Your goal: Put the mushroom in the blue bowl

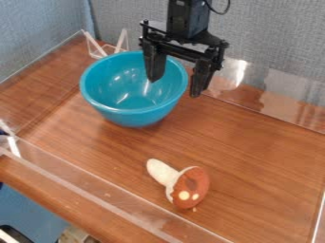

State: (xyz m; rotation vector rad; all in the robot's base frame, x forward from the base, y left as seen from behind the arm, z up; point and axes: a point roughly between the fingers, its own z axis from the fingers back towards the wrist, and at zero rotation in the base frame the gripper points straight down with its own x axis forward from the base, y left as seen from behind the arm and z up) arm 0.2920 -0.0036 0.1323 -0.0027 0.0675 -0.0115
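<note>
You have before you a wooden table [89, 128] with a glossy brown top, bounded by clear walls on the near edge and sides; a grey-blue backdrop stands behind it. The blue bowl [117, 102] sits upright toward the rear left of the table; its inside appears bare, with glare on the glossy wall. Your black arm [191, 14] comes down from the top of the view; its gripper [180, 68] hangs just beside the bowl's right rim, partly in front of it, pointing down; the two fingers [154, 63] stand wide apart, released, with nothing between them. Whether a finger touches the rim cannot be told. The mushroom [181, 184] lies on its side near the front edge, well apart from bowl and gripper; its orange-brown spotted cap faces the front right, its cream stem points back left.
</note>
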